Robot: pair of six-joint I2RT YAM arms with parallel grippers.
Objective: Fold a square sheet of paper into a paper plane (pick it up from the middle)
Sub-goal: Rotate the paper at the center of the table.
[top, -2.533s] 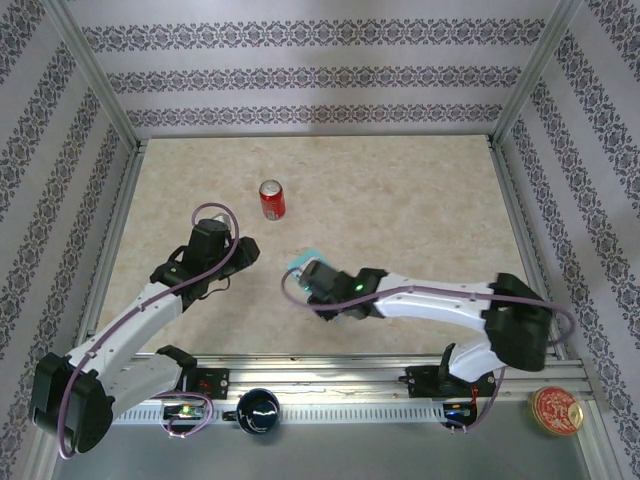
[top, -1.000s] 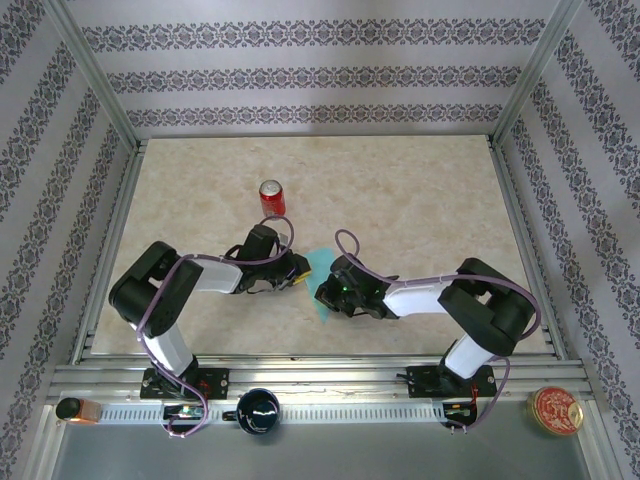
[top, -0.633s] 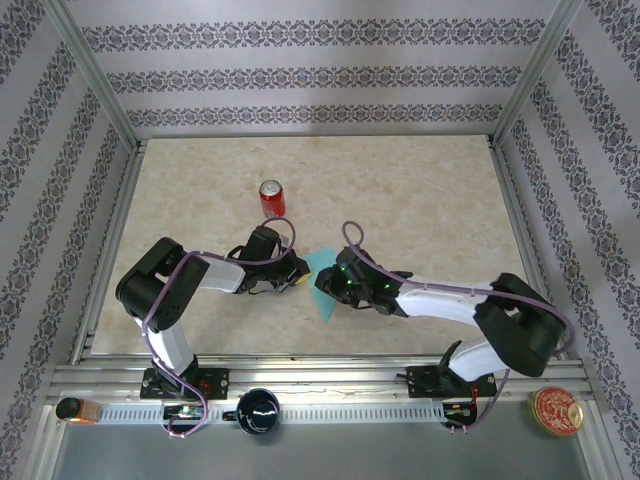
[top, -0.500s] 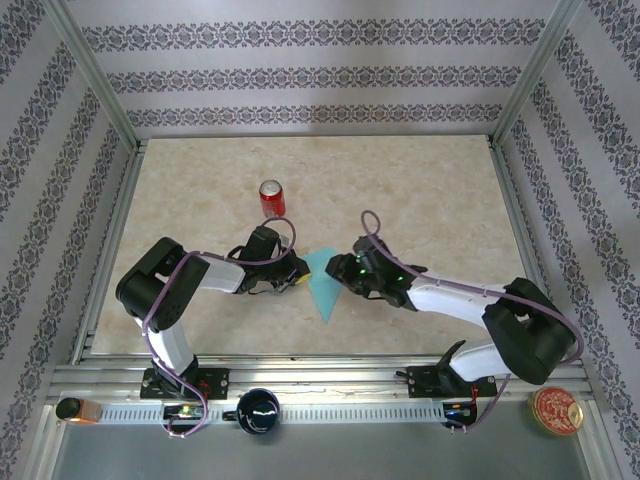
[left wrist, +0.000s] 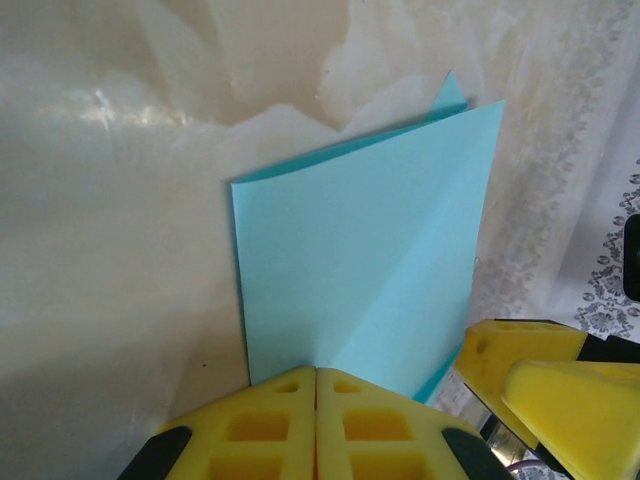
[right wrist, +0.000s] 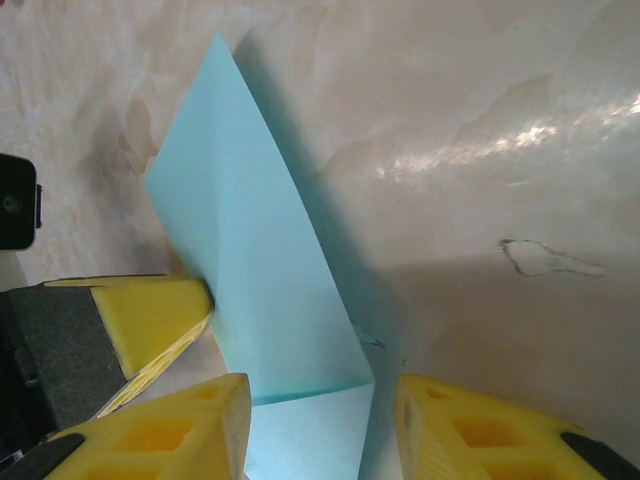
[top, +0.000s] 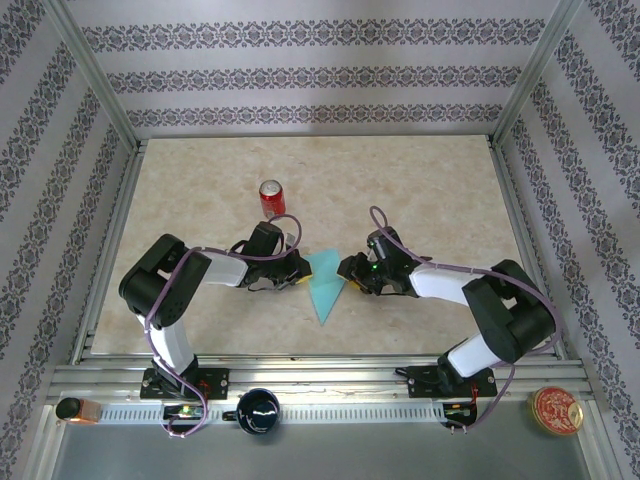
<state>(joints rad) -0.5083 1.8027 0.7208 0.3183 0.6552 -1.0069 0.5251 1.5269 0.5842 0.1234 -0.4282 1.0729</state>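
Yellow on every pad. At the left gripper [left wrist: 316,385]: clamps fully together on one edge of the turquoise paper [left wrist: 365,260], with no gap between the pads. At the right gripper [right wrist: 322,392]: stands partly open and straddles a corner of the same paper without pinching it. Holds nothing; cannot tell whether a pad brushes the sheet.

Between the two grippers: folded into a pointed wedge, with one diagonal crease across the face in the left wrist view and a darker under-layer peeking out along the edges. From above, sits near the middle of the marbled table [top: 430,190], wide end far, narrow tip pointing near. Cannot tell whether it lies flat or hangs just clear of the surface.

Farther out: upright on the far left of the paper, well apart from it, a red can [top: 271,200]. Down by the near rail, beside the left arm's base, a black mug [top: 258,410]. At the near right corner, off the table top, a round red tin [top: 555,410].
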